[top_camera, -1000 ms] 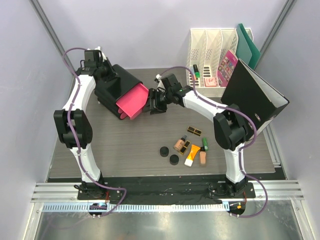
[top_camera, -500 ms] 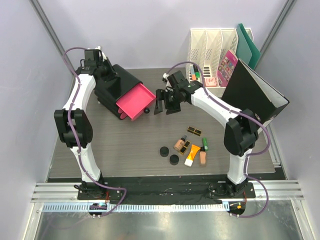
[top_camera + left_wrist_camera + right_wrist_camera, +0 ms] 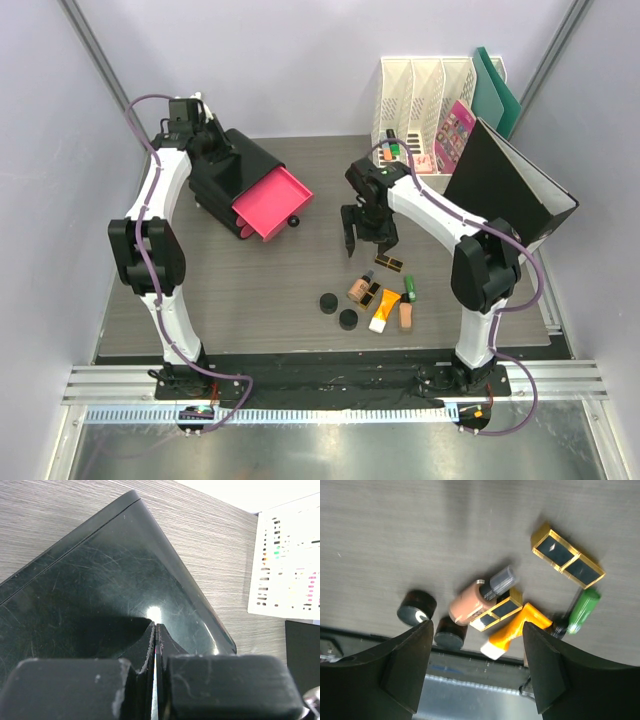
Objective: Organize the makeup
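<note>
The left arm reaches far back-left. Its gripper (image 3: 155, 630) is pinched fully together, tips against the glossy, scratched black box (image 3: 222, 168), whose pink drawer (image 3: 270, 203) juts out. The right arm bends over mid-table, its gripper (image 3: 366, 242) pointing down, spread wide and empty. Below it on the grey woodgrain table (image 3: 230, 295) lies the makeup (image 3: 380, 297): boxy black-and-gold cases (image 3: 567, 562), a cylindrical peach bottle (image 3: 470, 602), an orange tube (image 3: 512, 632), a green tube (image 3: 584, 610) and round black compacts (image 3: 416, 607).

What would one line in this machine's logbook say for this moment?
left gripper: shut, tips at box | right gripper: open, over makeup | drawer: open | makeup: loose on table
</note>
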Robot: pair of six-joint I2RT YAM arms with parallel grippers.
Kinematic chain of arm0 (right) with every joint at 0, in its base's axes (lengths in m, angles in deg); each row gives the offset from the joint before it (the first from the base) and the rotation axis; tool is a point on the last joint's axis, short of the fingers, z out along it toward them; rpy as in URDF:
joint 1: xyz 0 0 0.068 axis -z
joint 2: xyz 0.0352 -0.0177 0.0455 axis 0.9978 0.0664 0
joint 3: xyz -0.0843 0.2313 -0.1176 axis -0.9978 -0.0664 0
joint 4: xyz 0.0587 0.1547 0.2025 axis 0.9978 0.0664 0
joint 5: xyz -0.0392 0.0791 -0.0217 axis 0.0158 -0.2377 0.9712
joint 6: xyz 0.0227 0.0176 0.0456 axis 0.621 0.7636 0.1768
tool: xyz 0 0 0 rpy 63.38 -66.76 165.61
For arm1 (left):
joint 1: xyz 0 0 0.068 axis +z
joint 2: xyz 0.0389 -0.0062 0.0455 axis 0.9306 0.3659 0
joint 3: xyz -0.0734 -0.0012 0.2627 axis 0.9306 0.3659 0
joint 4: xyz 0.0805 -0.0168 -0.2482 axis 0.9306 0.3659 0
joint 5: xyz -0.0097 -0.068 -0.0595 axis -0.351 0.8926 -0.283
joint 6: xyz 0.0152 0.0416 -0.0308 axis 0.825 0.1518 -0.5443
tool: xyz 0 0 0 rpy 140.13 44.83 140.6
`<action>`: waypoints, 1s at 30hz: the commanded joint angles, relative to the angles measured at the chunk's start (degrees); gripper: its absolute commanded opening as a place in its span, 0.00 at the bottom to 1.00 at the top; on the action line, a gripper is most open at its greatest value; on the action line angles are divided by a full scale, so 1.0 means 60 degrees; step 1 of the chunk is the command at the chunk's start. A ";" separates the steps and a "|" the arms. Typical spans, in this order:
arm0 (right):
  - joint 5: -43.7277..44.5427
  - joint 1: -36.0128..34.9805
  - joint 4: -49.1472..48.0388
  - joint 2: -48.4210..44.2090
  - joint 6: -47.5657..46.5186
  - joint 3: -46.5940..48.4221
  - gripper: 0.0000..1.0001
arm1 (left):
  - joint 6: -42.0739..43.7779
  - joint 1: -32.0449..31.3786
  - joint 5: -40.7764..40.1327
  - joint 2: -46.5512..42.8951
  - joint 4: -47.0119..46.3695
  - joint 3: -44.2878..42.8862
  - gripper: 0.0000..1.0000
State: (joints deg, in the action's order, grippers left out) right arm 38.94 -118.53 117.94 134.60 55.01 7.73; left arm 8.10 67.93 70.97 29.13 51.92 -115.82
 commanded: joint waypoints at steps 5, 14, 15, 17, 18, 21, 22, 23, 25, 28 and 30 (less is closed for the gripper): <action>-0.2152 -0.0001 0.1439 0.0624 0.0386 -0.0014 0.77 | 0.0690 0.0071 -0.0409 0.0985 0.2121 0.0288 0.00; -0.2388 0.0379 0.1294 0.1401 0.0460 -0.0335 0.72 | 0.0675 0.0056 -0.0336 0.1029 0.2121 0.0332 0.00; -0.2403 0.0452 0.1220 0.1401 0.0445 -0.0423 0.72 | 0.0661 0.0056 -0.0336 0.1029 0.2092 0.0332 0.00; -0.2593 0.0774 0.1103 0.1328 0.0386 -0.0730 0.70 | 0.0661 0.0056 -0.0292 0.1043 0.2092 0.0318 0.00; -0.2724 0.0877 0.0943 0.1255 0.0415 -0.0833 0.70 | 0.0661 0.0056 -0.0292 0.1043 0.2092 0.0318 0.00; -0.2799 0.1170 0.0562 0.1239 0.0489 -0.1010 0.69 | 0.0646 0.0056 -0.0277 0.1058 0.2048 0.0318 0.00; -0.2828 0.1214 0.0474 0.1283 0.0460 -0.1039 0.69 | 0.0603 0.0071 -0.0263 0.1087 0.2048 0.0303 0.00; -0.2814 0.1258 0.0415 0.1458 0.0445 -0.1039 0.68 | 0.0588 0.0071 -0.0234 0.1087 0.2019 0.0303 0.00; -0.2799 0.1273 0.0181 0.1591 0.0401 -0.1010 0.68 | 0.0544 0.0071 -0.0190 0.1102 0.2018 0.0289 0.00; -0.2974 0.1273 -0.0127 0.1854 0.0474 -0.0820 0.66 | 0.0558 0.0056 -0.0146 0.1131 0.2033 0.0259 0.00; -0.3150 0.1273 -0.0215 0.2088 0.0489 -0.0659 0.61 | 0.0587 0.0056 -0.0146 0.1131 0.2033 0.0259 0.00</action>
State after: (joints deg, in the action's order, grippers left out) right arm 23.00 -110.42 119.05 145.13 57.47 1.46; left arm 9.39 67.96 72.57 30.29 51.85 -117.07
